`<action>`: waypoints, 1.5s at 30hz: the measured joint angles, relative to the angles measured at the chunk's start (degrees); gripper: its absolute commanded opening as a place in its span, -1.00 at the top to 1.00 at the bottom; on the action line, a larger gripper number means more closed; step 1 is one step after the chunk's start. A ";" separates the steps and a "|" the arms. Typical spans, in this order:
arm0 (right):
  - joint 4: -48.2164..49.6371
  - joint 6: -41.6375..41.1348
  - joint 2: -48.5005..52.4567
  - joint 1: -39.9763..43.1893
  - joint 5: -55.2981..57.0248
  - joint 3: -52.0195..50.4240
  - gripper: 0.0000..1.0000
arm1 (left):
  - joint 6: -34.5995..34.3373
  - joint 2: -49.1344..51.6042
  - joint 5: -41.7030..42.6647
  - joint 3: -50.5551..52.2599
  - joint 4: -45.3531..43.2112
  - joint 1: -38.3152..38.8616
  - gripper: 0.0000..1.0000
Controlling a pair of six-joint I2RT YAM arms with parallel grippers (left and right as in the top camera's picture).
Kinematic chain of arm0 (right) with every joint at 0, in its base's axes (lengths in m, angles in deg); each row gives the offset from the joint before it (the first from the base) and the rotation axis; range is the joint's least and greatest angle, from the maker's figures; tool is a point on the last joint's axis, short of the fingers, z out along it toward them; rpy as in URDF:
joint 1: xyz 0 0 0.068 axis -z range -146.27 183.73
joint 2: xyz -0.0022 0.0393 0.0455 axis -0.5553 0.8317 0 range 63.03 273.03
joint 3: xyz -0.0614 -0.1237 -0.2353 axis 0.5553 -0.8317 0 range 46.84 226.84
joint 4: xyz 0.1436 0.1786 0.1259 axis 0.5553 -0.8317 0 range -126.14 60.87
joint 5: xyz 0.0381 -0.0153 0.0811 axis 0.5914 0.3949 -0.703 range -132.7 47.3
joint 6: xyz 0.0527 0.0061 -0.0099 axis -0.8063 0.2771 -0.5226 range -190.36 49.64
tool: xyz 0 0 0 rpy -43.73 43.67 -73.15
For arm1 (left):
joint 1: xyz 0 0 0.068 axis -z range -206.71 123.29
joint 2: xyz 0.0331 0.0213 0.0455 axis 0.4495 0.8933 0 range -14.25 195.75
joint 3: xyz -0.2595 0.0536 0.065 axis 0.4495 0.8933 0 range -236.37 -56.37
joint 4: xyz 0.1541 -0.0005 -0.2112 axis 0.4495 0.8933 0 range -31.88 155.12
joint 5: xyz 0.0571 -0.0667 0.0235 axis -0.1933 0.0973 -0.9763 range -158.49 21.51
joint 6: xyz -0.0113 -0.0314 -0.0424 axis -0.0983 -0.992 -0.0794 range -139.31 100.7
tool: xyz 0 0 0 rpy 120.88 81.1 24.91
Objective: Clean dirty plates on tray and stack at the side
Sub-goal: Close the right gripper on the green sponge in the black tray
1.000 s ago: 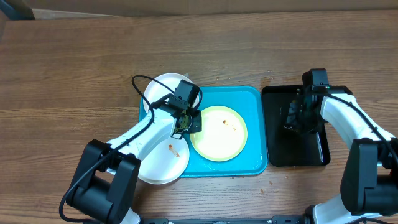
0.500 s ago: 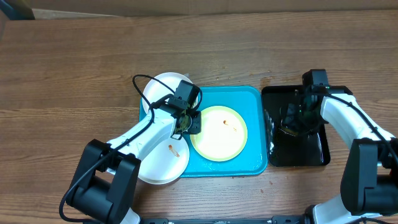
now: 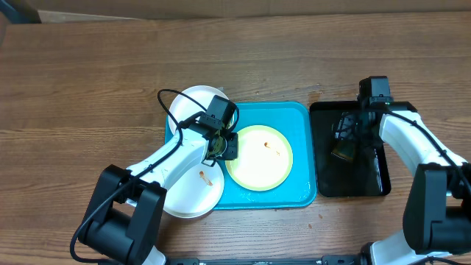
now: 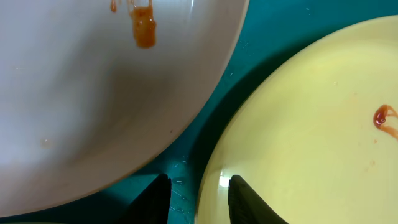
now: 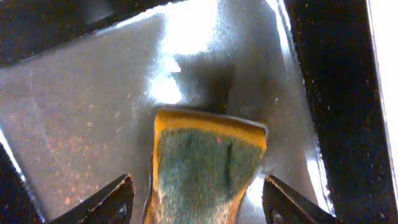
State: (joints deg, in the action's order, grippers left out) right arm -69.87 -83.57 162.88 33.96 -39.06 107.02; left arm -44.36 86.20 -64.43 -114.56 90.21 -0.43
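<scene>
- Brown wooden surface (image 3: 88, 73): clear grain, matt finish.
- Large turquoise rectangular plastic tray (image 3: 298, 121): smooth, with a faint sheen and fine pale specks seen close up.
- Pale yellow-green round plate (image 3: 254, 173): smooth and glossy, catching a small highlight at its rim.
- White round plate (image 3: 199, 199): smooth, soft satin look.
- Narrow black plastic tray (image 3: 368, 184): very shiny, with strong glare.
- Yellow foam sponge (image 5: 208, 168): rough green fibrous scouring face.

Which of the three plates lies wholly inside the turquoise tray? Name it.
The pale yellow-green plate, lying fully within the rim of the tray. The far white plate and the near white plate both stick out past its edges.
</scene>
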 measured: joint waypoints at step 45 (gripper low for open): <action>-1.84 -0.04 3.93 0.00 -2.58 1.33 -0.90 | -0.44 0.00 0.00 0.11 0.52 0.00 0.48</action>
State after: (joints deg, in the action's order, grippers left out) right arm -71.70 -83.62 166.82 33.96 -41.64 108.35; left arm -44.80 86.20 -64.43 -114.45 90.74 -0.43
